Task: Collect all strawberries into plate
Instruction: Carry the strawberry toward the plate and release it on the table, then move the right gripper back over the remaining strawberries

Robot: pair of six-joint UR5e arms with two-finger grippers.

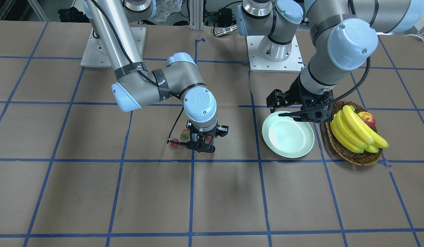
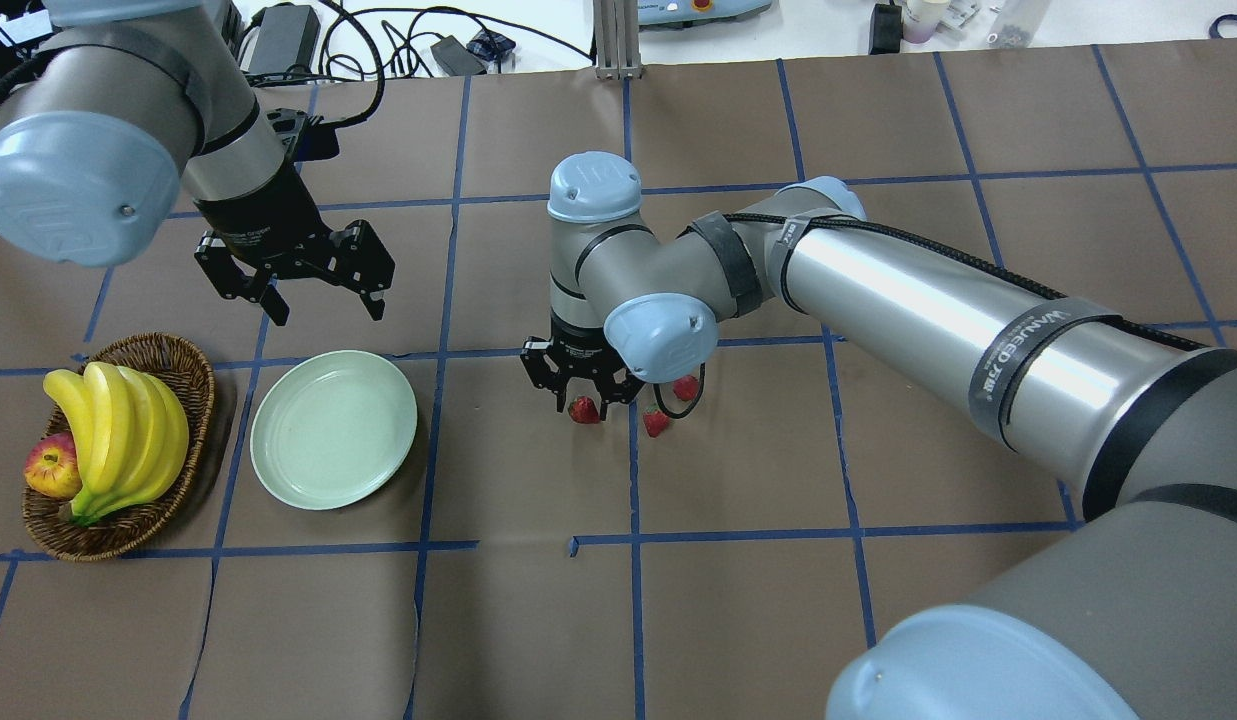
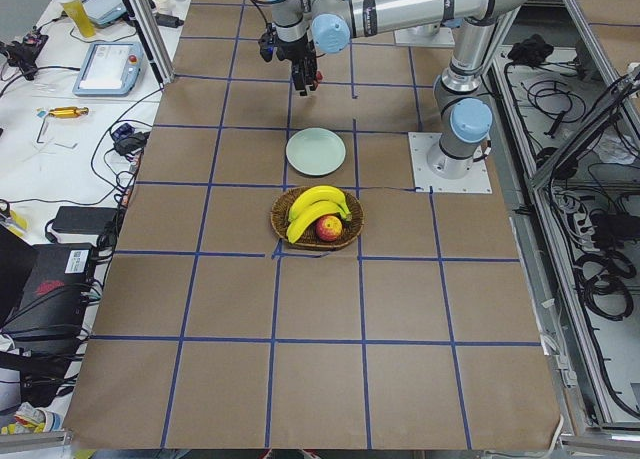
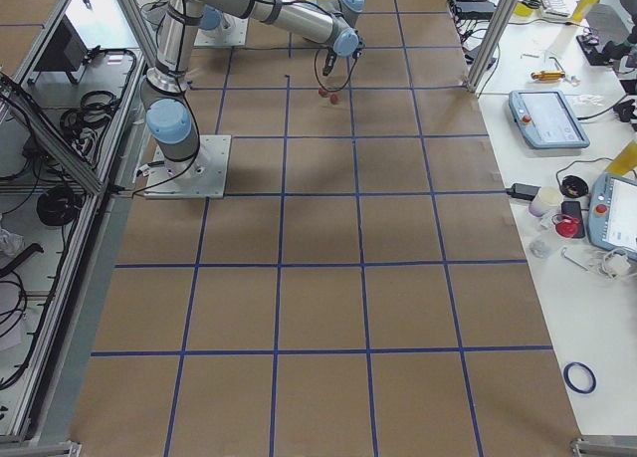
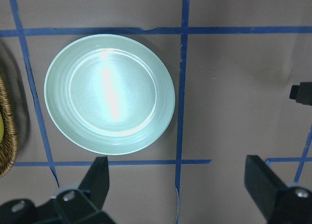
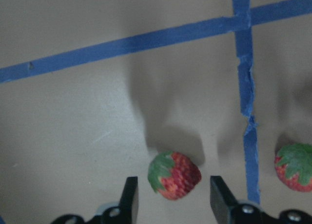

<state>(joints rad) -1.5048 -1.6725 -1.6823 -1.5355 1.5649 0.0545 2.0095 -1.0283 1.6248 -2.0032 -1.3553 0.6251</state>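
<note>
Red with green caps, the three strawberries all lie on the brown-paper desk (image 2: 738, 600) near its middle, well apart from the plate (image 2: 333, 428). The first strawberry (image 2: 583, 409) lies on its side between the fingers (image 6: 128, 198) of the right pincer (image 2: 583, 404). That pincer points straight down at it, released. In the right wrist view one dark finger stands on each side of the berry with a thin strip of desk showing between, so neither finger touches it. A second strawberry (image 2: 656, 423) lies just beside the first, across a line of blue tape (image 2: 635, 470). A third strawberry (image 2: 686, 387) lies near the second, partly under the right arm's wrist joint.

The plate, pale mint green and glossy, rests flat on the desk on the robot's left side. The left pincer (image 2: 328, 308) hangs above the desk near the plate, spread wide and gripping nothing. Its wrist view looks down on the plate, with both fingertips at the bottom of the picture. Just beside the plate, further to the robot's left, stands a brown wicker basket (image 2: 200, 400). It carries a bunch of yellow bananas (image 2: 118, 425) and a red-yellow apple (image 2: 51, 467).
</note>
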